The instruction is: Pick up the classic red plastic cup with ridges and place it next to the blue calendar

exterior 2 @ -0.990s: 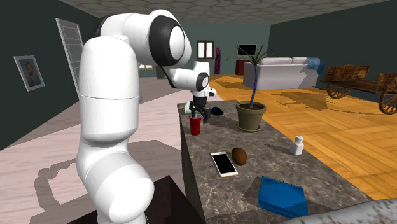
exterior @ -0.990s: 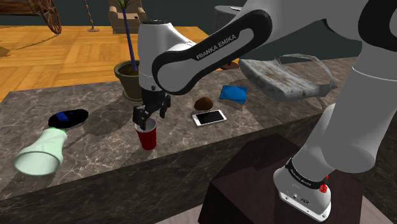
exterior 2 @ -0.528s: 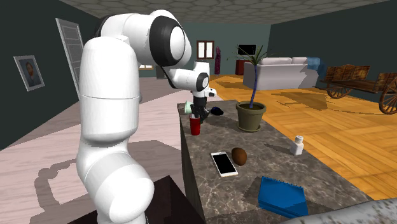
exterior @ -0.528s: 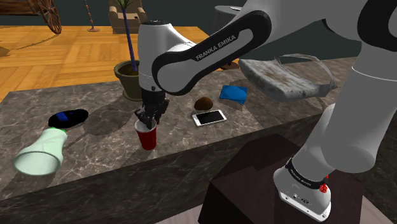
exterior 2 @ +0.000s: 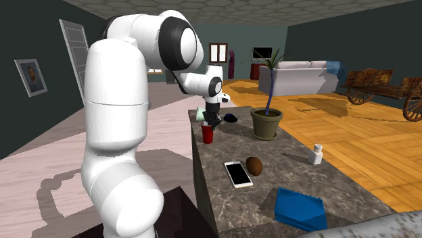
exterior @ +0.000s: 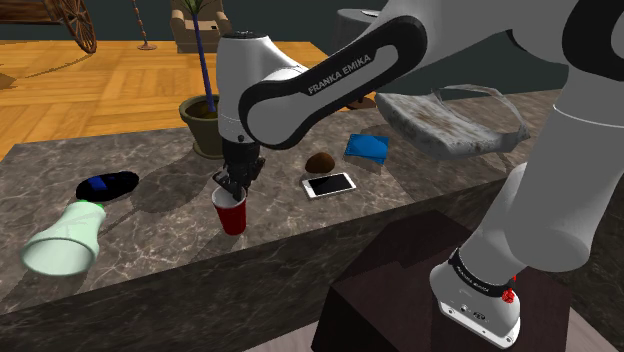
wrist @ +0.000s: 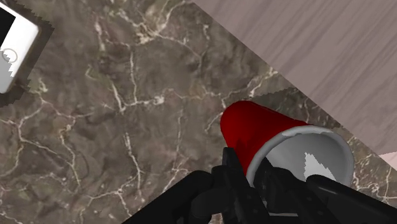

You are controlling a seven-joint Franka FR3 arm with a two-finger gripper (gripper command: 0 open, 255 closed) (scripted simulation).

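Red ridged cup (exterior: pixel 232 212) upright on the desk (exterior: pixel 140 270), rim pinched.
Black fingers (wrist: pixel 232 167) seem clamped across one wall, contact partly hidden; lift straight and level before crossing to the distant blue calendar (exterior: pixel 367 148).

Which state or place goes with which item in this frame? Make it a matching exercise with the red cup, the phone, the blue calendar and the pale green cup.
Items:
1. red cup
2. phone
3. blue calendar
4. pale green cup

Places or states:
A. lying on its side near the end of the counter
B. upright, rim clasped by the fingers
C. flat, right beside the brown round thing
D. flat, past the phone toward the shoulder view's right

Pairs: 1-B, 2-C, 3-D, 4-A
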